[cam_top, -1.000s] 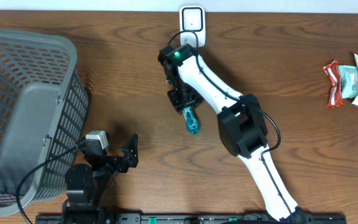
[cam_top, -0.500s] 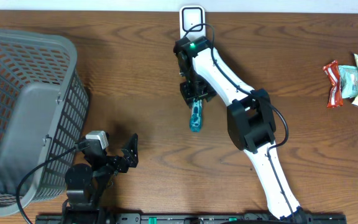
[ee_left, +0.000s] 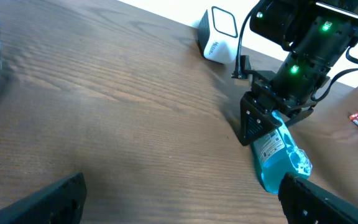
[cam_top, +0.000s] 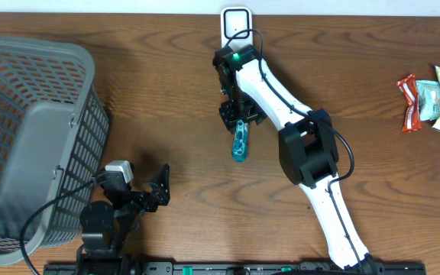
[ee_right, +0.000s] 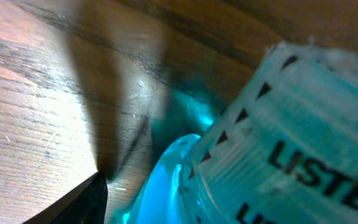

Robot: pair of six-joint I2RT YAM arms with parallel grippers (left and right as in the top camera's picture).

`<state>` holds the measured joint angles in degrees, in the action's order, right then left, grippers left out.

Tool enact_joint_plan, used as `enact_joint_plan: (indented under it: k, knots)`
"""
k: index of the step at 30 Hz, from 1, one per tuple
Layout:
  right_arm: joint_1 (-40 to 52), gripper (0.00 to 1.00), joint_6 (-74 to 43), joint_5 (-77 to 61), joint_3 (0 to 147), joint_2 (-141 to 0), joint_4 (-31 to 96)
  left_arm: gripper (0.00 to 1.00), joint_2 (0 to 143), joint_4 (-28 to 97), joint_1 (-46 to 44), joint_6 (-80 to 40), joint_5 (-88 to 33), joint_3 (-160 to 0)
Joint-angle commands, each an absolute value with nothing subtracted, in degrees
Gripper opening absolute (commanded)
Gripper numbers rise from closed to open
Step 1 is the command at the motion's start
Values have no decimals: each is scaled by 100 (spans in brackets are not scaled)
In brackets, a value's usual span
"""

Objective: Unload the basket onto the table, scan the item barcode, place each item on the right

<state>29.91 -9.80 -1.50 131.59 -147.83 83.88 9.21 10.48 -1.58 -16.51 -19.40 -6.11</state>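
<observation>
A teal mouthwash bottle lies on its side near the middle of the wooden table, its cap end directly beneath the right gripper and its body trailing toward six o'clock in the overhead view. The bottle's long axis runs almost twelve-to-six, tipped slightly toward seven. The right gripper's jaws straddle the cap end, part-way apart; whether the pads touch the plastic cannot be told, and the bottle appears to rest on the wood rather than hang in a grip. The white barcode scanner stands at twelve o'clock from the bottle, near but apart, at the table's far edge. The left gripper, between eight and nine o'clock from the bottle and well apart, gapes fully and holds nothing. The right arm is plainly the nearer. Any presentation of the label to the scanner likely means carrying the bottle toward twelve o'clock.
</observation>
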Motion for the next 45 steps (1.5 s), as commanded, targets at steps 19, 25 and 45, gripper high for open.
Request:
enact_joint_plan:
  k: [19, 25, 45]
  knots:
    - [3555, 99, -4042, 567, 13841, -13148, 9487, 98, 897, 1050, -130, -1662, -1992, -633]
    - [4213, 99, -4921, 1369, 13227, -13157, 9518, 98, 897, 1050, -130, -1662, -1992, -633]
    - [4543, 89, -4823, 1422, 11065, -13157, 8189, 98, 897, 1050, -130, -1662, -1992, -633]
